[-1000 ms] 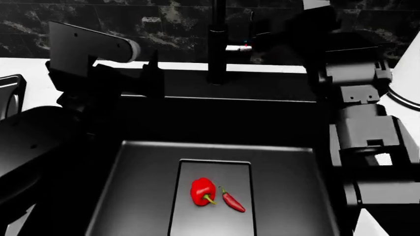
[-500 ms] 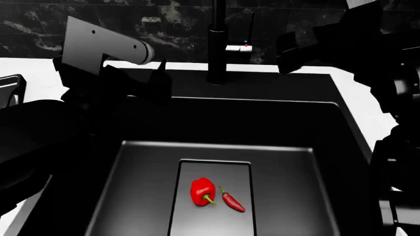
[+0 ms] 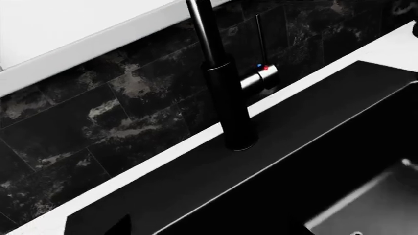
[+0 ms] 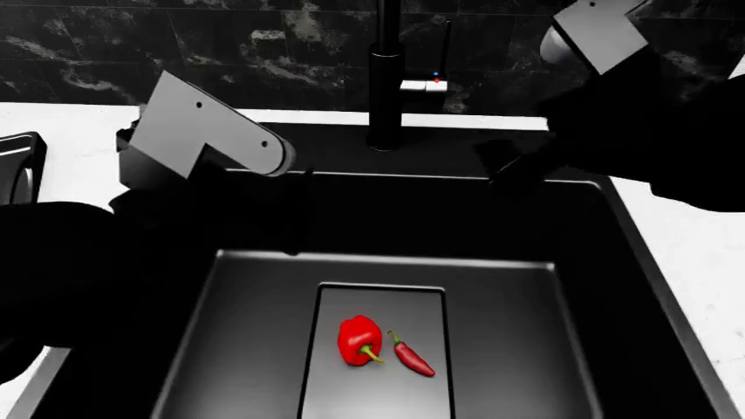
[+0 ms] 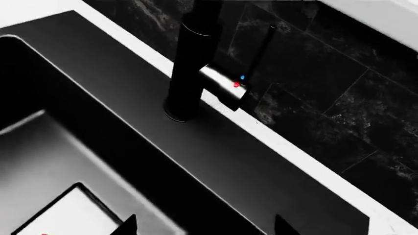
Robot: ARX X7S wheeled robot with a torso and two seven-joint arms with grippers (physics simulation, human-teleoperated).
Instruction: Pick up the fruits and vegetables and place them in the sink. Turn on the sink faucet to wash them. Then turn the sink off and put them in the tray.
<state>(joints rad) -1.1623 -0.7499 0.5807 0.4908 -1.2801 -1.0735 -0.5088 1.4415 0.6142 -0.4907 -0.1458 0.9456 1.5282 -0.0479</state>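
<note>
My right gripper (image 5: 202, 226): only two dark fingertips (image 5: 128, 225) show in its wrist view, set well apart with nothing between them; it hangs over the sink (image 4: 605, 218) on the lever side of the faucet (image 4: 386, 78). My left gripper (image 4: 297, 209): dark fingers (image 4: 300, 205) over the sink on the other side of the faucet, in front of it; I cannot tell from the head view whether they are apart or together, but its wrist view shows two dark tips, set well apart, at the frame edge. Pepper (image 4: 358, 340): red, green stem, lying on the drain plate (image 4: 379, 305) in the sink floor, well in front of the faucet. Chili (image 4: 413, 357): slim, red, on the same plate just beside the pepper, on the lever side, a narrow gap between them. Faucet: upright black column on the sink's back deck, near both grippers, touched by neither. Lever block (image 5: 230, 92): juts from the faucet's side, marked with a red dot and a blue dot; a thin rod stands up from it. Counter (image 4: 70, 140): white, flanking the sink to both sides of the faucet. Wall (image 3: 98, 112): dark marbled tile directly behind the faucet. A dark rounded object (image 4: 17, 166) sits on the counter far to the left of the faucet, cut off by the frame; I cannot identify it.
</note>
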